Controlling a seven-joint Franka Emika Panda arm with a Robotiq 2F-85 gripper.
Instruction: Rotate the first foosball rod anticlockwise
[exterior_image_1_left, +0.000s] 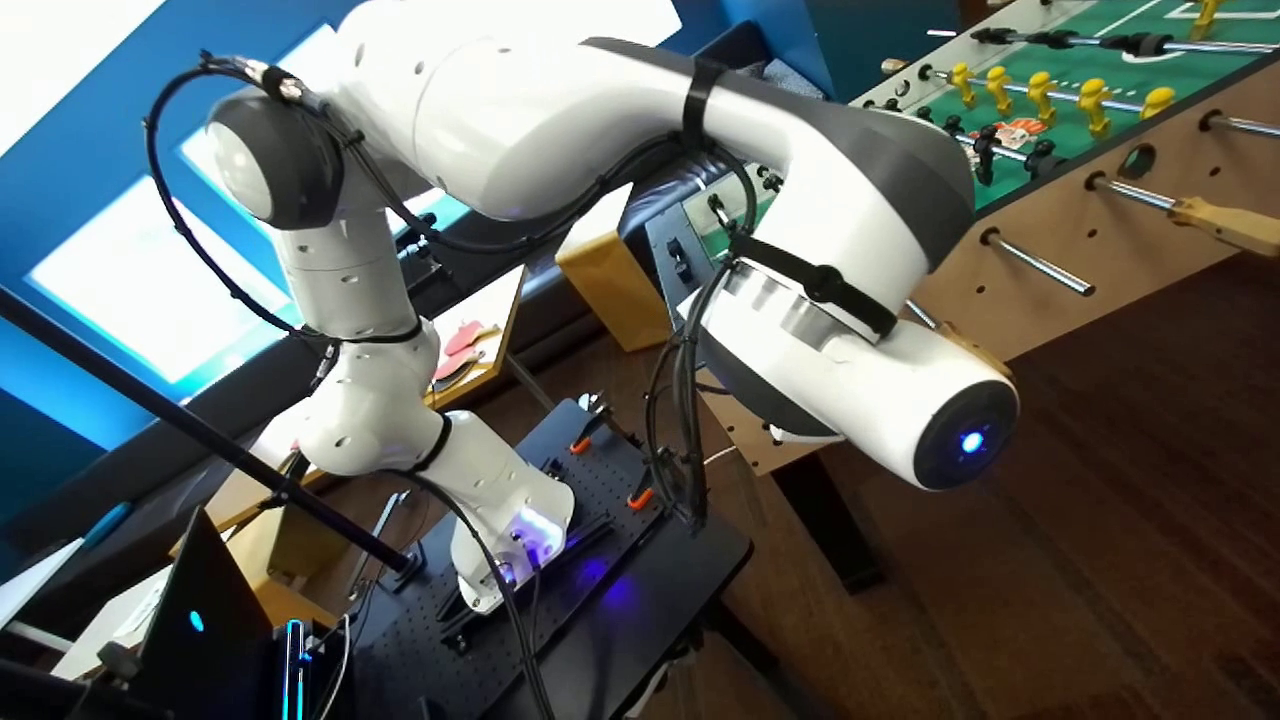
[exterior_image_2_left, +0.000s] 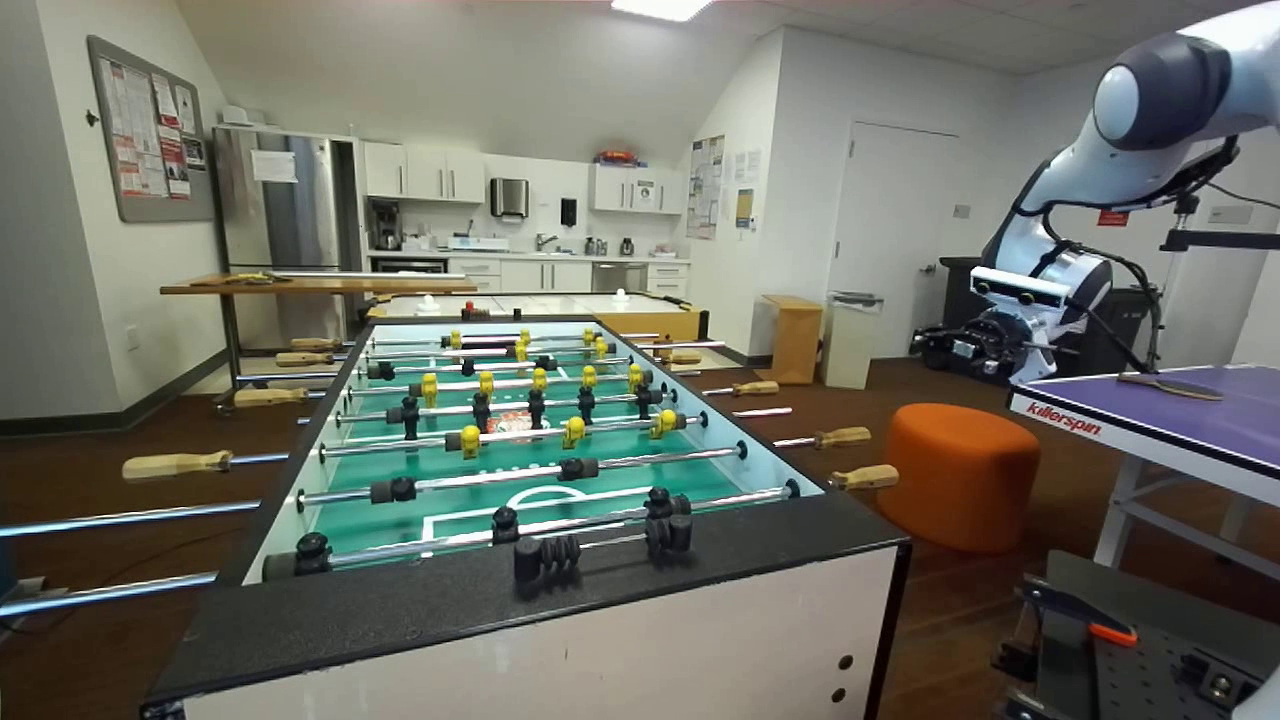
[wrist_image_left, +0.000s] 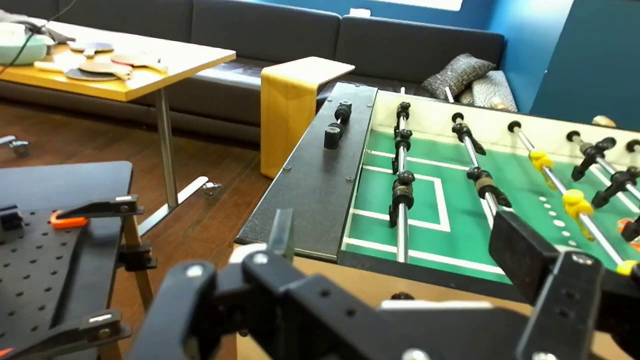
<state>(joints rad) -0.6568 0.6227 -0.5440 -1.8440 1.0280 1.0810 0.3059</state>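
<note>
The first foosball rod (wrist_image_left: 402, 231) is silver with several black figures, nearest the table's end in the wrist view. Its tan handle (exterior_image_2_left: 865, 478) sticks out at the table's near right corner in an exterior view. In the wrist view the handle is hidden behind the gripper body; only a dark bushing (wrist_image_left: 402, 296) shows below the rail. In an exterior view the arm (exterior_image_1_left: 850, 300) covers it. My gripper (wrist_image_left: 394, 225) is open and empty, its fingers wide apart on either side of the rod's line. It also shows in an exterior view (exterior_image_2_left: 932, 346), behind and above the handle, apart from it.
The second tan-handled rod (exterior_image_2_left: 842, 437) sits alongside; its handle is partly behind the wrist in an exterior view (exterior_image_1_left: 975, 352). A bare metal rod (exterior_image_1_left: 1040, 263) follows. An orange stool (exterior_image_2_left: 955, 480), a purple table-tennis table (exterior_image_2_left: 1200, 410) and the black robot bench (exterior_image_1_left: 640, 650) are nearby.
</note>
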